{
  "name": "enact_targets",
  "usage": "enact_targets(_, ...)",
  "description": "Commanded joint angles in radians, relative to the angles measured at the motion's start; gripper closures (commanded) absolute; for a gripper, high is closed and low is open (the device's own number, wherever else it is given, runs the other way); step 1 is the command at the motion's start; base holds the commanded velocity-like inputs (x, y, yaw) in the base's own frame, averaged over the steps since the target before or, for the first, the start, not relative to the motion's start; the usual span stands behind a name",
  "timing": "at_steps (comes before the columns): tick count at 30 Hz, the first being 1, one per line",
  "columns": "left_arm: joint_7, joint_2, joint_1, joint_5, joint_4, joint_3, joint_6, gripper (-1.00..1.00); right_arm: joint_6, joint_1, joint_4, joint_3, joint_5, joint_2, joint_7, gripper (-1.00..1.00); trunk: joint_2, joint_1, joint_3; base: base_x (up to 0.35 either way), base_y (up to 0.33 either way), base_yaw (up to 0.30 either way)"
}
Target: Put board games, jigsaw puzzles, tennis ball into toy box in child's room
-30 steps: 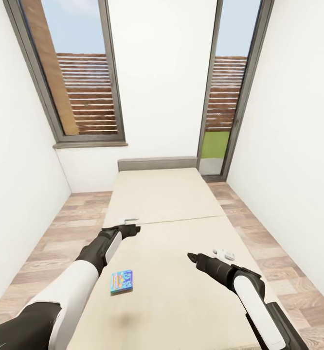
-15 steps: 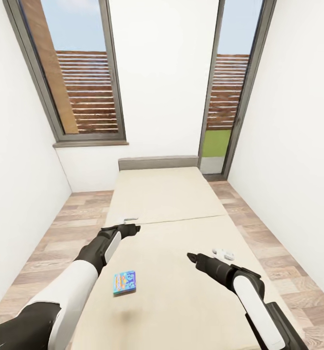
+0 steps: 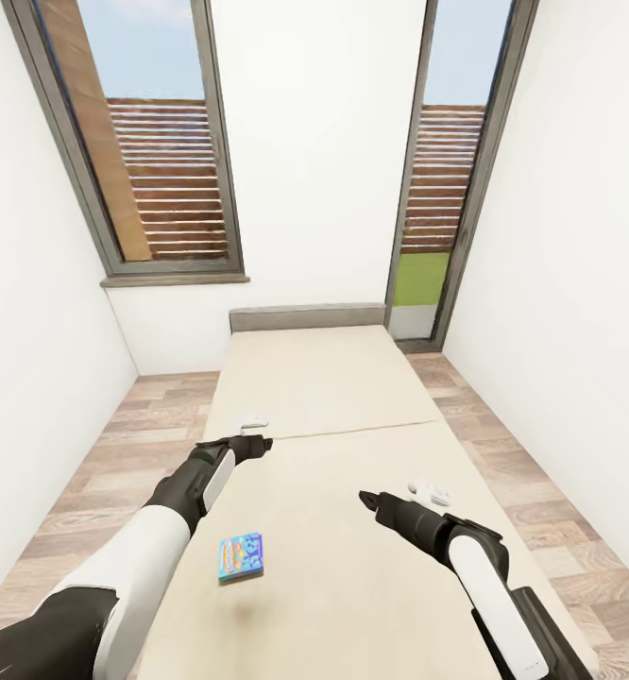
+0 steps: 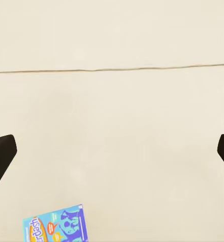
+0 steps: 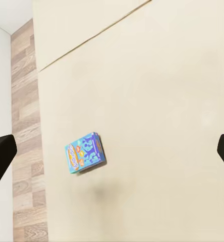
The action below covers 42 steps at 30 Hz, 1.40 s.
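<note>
On bed: blue board game.

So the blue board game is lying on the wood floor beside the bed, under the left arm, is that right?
Not quite. The blue board game is lying on the bed itself, not the floor, under the left arm, as the head view shows.

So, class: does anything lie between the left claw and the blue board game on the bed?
Nothing visible does. The game lies alone on bare bed, nearer the robot than the left claw.
</note>
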Motion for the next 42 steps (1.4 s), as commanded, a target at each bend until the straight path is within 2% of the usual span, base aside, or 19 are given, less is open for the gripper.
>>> enact_targets(1,0.003,0.0,-0.001,0.01,-0.002,-0.001,0.005,-1.0,0.0,-0.001,-0.001,0.002,-0.01,-0.001,-0.01,-1.0,-0.002,0.001,-0.002,0.068,0.0,0.0)
enact_targets(20,0.002,0.0,-0.001,0.011,-0.002,-0.001,0.005,-1.0,0.0,-0.001,-0.001,0.003,-0.01,0.001,-0.01,-1.0,-0.002,0.001,-0.003,0.02,0.003,0.007)
enact_targets(42,0.002,-0.001,-0.001,0.011,-0.002,-0.004,0.004,-1.0,0.0,-0.001,-0.001,0.005,-0.007,0.002,-0.01,-1.0,-0.002,0.001,-0.014,0.023,0.014,0.079)
